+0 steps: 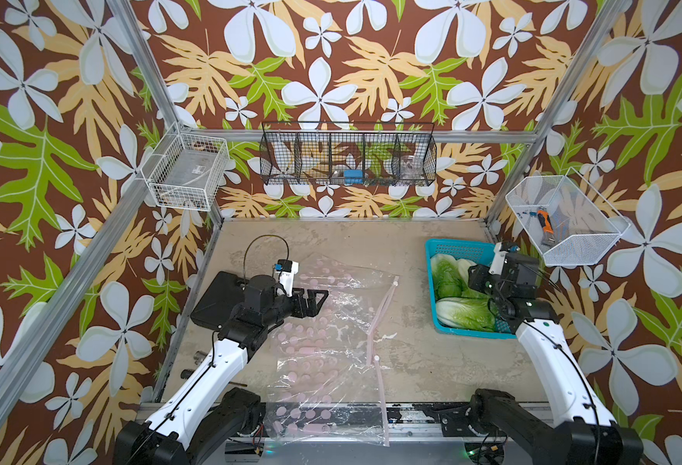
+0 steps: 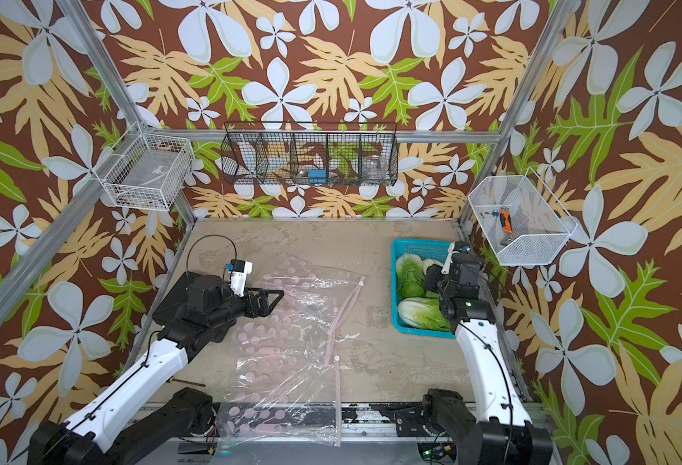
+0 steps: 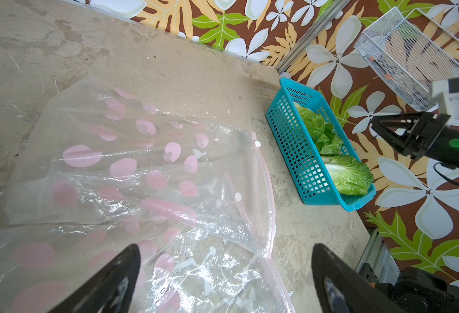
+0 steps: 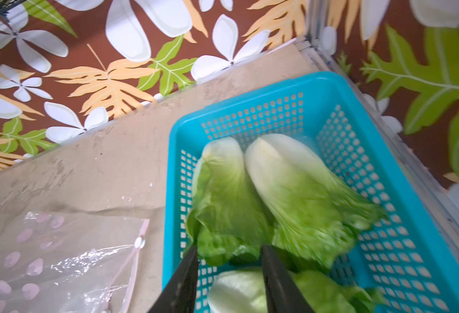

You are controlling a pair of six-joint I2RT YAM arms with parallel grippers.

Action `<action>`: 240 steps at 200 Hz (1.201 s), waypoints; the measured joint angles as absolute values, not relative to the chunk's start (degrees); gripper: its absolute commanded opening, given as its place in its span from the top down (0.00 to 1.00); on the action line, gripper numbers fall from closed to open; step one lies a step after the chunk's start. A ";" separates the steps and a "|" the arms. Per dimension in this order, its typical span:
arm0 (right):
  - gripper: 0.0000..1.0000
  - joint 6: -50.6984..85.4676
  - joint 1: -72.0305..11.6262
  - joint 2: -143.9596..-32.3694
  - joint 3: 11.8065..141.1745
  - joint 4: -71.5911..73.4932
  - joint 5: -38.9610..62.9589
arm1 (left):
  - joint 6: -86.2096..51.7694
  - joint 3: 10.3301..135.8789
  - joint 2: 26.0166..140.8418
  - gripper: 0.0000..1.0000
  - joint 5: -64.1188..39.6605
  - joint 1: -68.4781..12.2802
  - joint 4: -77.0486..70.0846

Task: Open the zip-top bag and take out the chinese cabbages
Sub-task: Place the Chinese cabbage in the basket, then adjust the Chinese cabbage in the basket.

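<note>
The zip-top bag (image 1: 331, 322) (image 2: 291, 334), clear with pink dots, lies crumpled and flat on the table, its pink zip strips (image 1: 379, 322) parted. Three chinese cabbages lie in a teal basket (image 1: 452, 244) (image 4: 250, 108) at the right: two side by side (image 4: 223, 195) (image 4: 299, 189) and one nearer (image 4: 239, 292) (image 1: 468, 314). My right gripper (image 4: 229, 248) (image 1: 482, 288) hovers over the basket, jaws apart, tips at the leafy ends, gripping nothing. My left gripper (image 3: 225, 249) (image 1: 317, 302) stands wide open well above the bag (image 3: 141, 168), empty.
A white wire basket (image 1: 186, 173) hangs on the left wall, a black wire rack (image 1: 347, 159) on the back wall, and a white mesh basket (image 1: 565, 221) with an orange-handled tool on the right wall, close above the teal basket. Aluminium posts frame the table.
</note>
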State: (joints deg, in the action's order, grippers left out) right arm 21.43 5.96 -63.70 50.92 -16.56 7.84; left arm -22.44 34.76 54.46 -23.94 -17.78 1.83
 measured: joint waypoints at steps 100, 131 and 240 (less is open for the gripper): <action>0.92 21.56 1.34 -82.17 53.41 -9.89 10.68 | -22.41 34.24 54.63 0.00 -21.26 -17.78 2.81; 0.93 21.63 1.21 -81.54 47.79 -7.68 10.04 | -22.41 34.20 54.94 0.00 -21.04 -17.78 3.07; 0.49 20.34 -5.23 -74.70 57.98 -14.15 7.20 | -22.44 34.13 54.63 0.00 -20.12 -17.78 3.20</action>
State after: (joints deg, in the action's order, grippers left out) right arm 20.34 -5.23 -74.70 57.98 -14.15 7.20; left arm -22.44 34.13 54.63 -20.12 -17.78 3.20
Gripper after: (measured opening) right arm 0.504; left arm 0.999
